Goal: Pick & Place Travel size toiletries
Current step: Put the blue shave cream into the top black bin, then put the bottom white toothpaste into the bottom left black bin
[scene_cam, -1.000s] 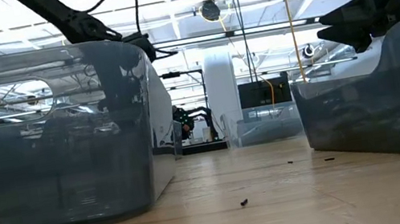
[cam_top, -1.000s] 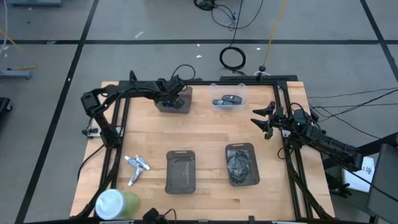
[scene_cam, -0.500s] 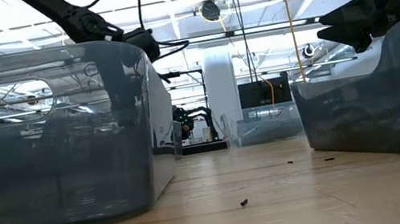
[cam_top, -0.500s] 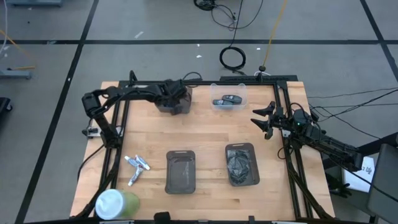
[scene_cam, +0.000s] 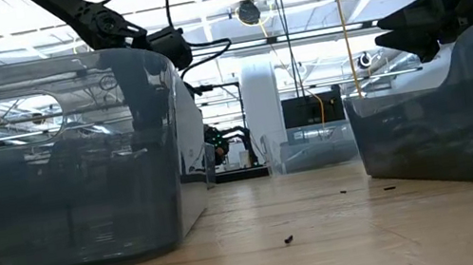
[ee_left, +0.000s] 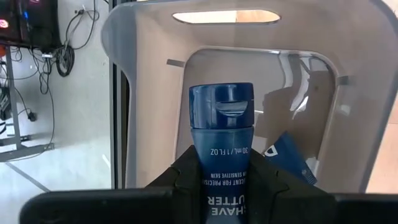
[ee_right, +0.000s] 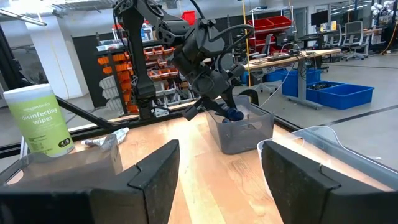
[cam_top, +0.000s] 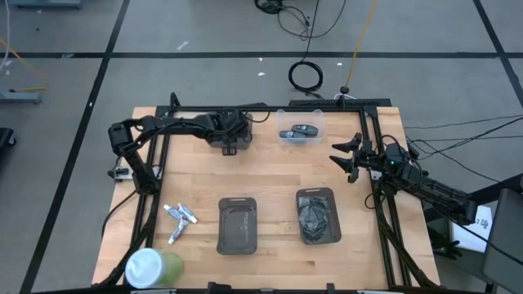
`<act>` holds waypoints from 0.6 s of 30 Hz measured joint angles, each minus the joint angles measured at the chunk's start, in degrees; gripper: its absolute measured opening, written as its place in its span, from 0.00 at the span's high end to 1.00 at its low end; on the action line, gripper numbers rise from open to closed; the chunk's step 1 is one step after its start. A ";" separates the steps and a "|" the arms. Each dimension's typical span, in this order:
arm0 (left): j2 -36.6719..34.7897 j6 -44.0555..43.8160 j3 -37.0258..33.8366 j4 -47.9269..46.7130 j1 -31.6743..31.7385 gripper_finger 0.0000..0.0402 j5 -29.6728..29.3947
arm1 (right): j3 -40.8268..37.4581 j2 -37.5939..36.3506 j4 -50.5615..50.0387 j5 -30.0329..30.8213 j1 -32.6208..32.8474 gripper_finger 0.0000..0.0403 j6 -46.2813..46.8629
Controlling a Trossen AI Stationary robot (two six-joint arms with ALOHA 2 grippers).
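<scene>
My left gripper point(cam_top: 230, 140) hangs over the grey bin point(ee_left: 124, 93) at the table's far edge, shut on a small blue bottle point(ee_left: 221, 118) marked 30 ml. In the right wrist view the bottle point(ee_right: 232, 114) hangs at the rim of the bin point(ee_right: 242, 134). A second blue item point(ee_left: 286, 155) lies inside the bin. The small white-and-silver tubes point(cam_top: 180, 219) lie flat on the wood near the table's left edge, touched by no gripper. My right gripper point(cam_top: 347, 161) waits open at the table's right edge. My left gripper pinches the blue bottle between its two fingers point(ee_left: 186, 171) by the body just below the cap point(ee_left: 221, 155). The bottle lies along the fingers, with its cap end point(ee_left: 221, 106) sticking out past the tips. It is lifted clear, pointing down into the bin.
A clear container point(cam_top: 301, 131) with dark items stands right of the bin. Two dark trays point(cam_top: 238, 224) point(cam_top: 317, 215) sit near the table's near edge, the right one holding a dark crumpled thing. A wipes canister point(cam_top: 151, 268) stands at the near left corner. Bare wood lies mid-table.
My left gripper has kept its height over the grey bin and shifted slightly toward the table's right, turning so that it covers more of the bin in the high view. The right arm has kept still.
</scene>
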 joint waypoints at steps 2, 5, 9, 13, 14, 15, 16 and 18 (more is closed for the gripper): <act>0.00 -0.53 0.00 0.02 0.04 0.81 -0.13 | 0.00 0.00 0.00 0.00 0.02 0.46 0.00; 0.00 -2.54 0.00 0.04 0.04 0.77 -0.30 | -0.01 0.00 0.00 0.00 0.01 0.46 0.00; 0.00 -4.84 0.00 0.49 0.02 0.65 -1.67 | -0.02 0.00 -0.02 0.00 0.02 0.46 0.00; 0.00 -4.92 0.00 0.48 0.00 0.50 -1.70 | -0.01 0.00 -0.01 0.00 0.00 0.46 0.00; 0.00 -5.03 0.00 0.48 0.00 0.47 -1.73 | -0.01 0.00 -0.02 0.00 0.01 0.46 -0.01; 0.00 -5.05 0.02 0.48 -0.02 0.44 -1.81 | 0.00 0.00 0.00 0.00 0.02 0.46 0.00; -0.11 -5.43 0.04 0.45 -0.13 0.41 -2.11 | 0.00 0.00 -0.01 0.00 0.01 0.46 -0.01; -0.78 -7.73 0.04 -0.17 -0.57 0.38 -3.85 | -0.01 0.00 0.00 0.00 0.01 0.47 -0.01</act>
